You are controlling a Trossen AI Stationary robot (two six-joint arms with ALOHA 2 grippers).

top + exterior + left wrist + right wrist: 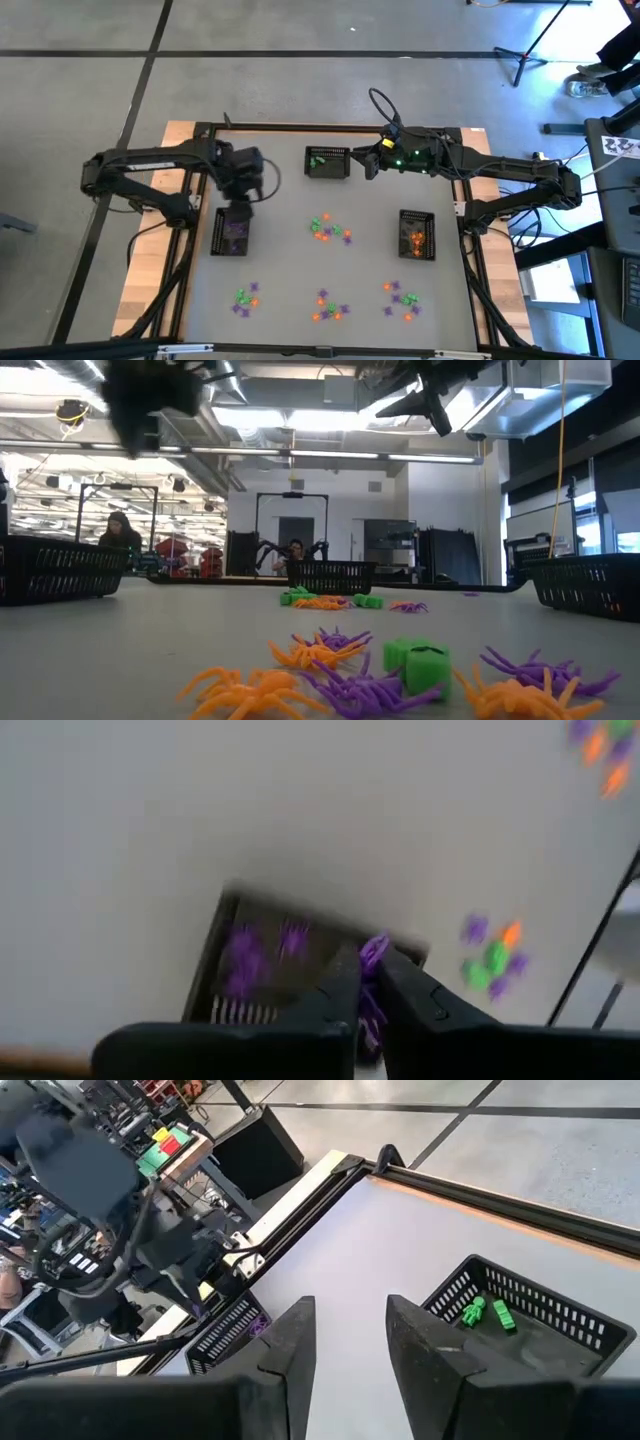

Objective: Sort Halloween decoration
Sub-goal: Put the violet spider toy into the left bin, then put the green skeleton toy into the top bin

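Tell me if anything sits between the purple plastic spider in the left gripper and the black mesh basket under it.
Nothing visible does. The left gripper is shut on the purple plastic spider directly above the black mesh basket, which holds only other purple trinkets. The right gripper hovers empty near the green-filled basket.

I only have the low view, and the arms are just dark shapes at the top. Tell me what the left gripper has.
Observer: The left gripper is shut on a purple trinket.
Operator: Give me its position.
Observer: It hangs over the left basket, which holds purple pieces.
Operator: Now report the right one.
Observer: The right gripper is open and empty, beside the back basket, which has green pieces in it.
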